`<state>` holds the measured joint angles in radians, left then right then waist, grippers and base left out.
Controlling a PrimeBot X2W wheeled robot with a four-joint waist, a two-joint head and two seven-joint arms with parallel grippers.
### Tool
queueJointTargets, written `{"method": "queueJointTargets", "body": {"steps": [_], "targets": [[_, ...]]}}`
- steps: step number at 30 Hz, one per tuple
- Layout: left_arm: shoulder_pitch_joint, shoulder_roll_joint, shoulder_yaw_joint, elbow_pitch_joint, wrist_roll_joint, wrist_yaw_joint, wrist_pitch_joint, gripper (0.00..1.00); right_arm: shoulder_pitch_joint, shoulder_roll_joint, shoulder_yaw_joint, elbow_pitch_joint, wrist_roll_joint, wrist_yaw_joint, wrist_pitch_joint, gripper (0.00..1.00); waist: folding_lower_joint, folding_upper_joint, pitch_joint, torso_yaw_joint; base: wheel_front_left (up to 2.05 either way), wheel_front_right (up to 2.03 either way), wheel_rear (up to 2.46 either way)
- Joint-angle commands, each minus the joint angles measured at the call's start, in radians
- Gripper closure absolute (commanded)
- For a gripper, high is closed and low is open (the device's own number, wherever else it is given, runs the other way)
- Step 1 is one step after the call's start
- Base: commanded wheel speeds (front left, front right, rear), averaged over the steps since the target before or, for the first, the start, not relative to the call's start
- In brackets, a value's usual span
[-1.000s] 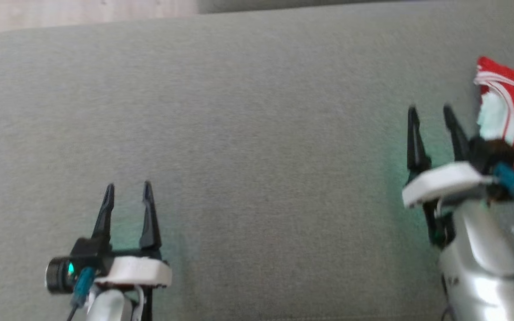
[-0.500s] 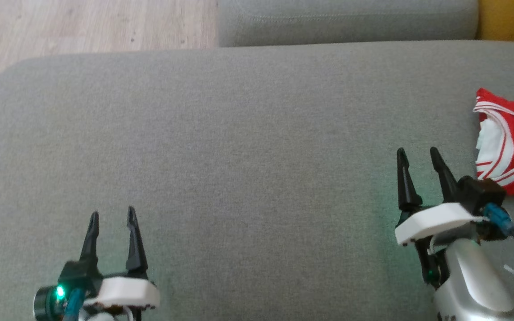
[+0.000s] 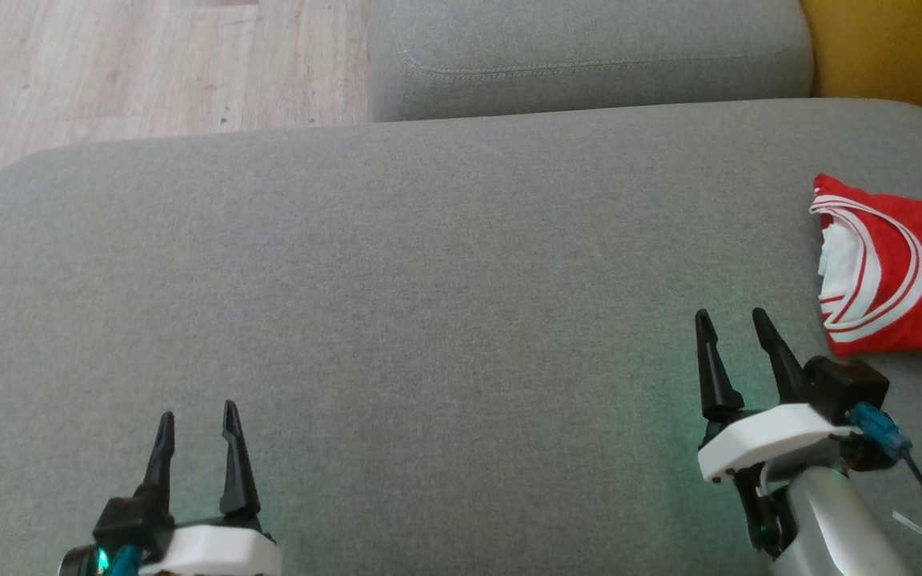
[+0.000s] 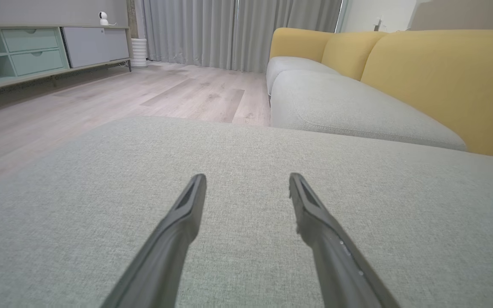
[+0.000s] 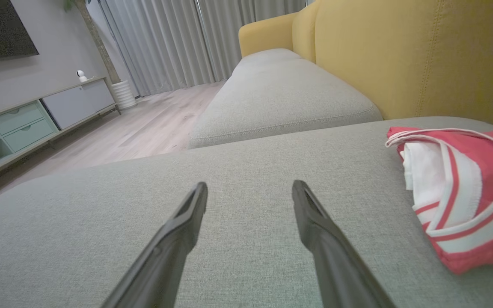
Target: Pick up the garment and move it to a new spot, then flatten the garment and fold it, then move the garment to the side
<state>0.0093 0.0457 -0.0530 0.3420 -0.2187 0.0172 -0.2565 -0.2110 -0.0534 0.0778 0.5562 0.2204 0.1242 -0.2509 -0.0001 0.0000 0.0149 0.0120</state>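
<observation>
The garment is red with white stripes and lies folded at the right edge of the grey cushion; its right part runs out of the head view. In the right wrist view the garment rests to the right of my fingers, apart from them. My right gripper stands open just left of the garment, with nothing between its fingers. At the lower left my left gripper is open too, over bare cushion, fingers spread and empty.
A second grey seat cushion adjoins at the back, with a yellow sofa back at the far right. Wooden floor lies beyond the cushion's left and far edges. A low sideboard and curtains stand across the room.
The head camera has tilted, so the whole picture shifted down, bringing floor and the rear cushion into view. Both grippers stay open; the right one sits slightly further back from the garment.
</observation>
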Motion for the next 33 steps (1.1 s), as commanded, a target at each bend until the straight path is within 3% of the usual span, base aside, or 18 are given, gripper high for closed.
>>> {"method": "queueJointTargets", "body": {"steps": [1,2,3,33], "targets": [[-0.023,0.004,0.042,-0.029,-0.012,-0.006,-0.005,0.00,-0.020,0.003,0.027,-0.039,0.005,0.007,-0.011,0.00,0.0001,0.0000,0.000,-0.001,0.00,0.00,0.00],[-0.022,0.004,0.042,-0.029,-0.016,-0.009,-0.005,0.00,-0.021,0.003,0.027,-0.043,0.006,0.007,-0.011,0.00,0.0001,0.0000,0.001,-0.002,0.00,0.00,0.00],[0.000,0.000,0.001,0.018,-0.014,-0.008,0.001,1.00,0.001,0.001,0.004,0.006,0.000,0.000,0.001,1.00,0.0001,0.0000,0.000,-0.002,0.00,0.00,0.00],[-0.023,0.000,0.035,0.010,-0.319,-0.039,0.084,1.00,0.031,0.002,-0.039,-0.049,0.308,0.001,0.082,1.00,0.0001,0.0000,-0.003,-0.004,0.00,0.00,0.00]]}}
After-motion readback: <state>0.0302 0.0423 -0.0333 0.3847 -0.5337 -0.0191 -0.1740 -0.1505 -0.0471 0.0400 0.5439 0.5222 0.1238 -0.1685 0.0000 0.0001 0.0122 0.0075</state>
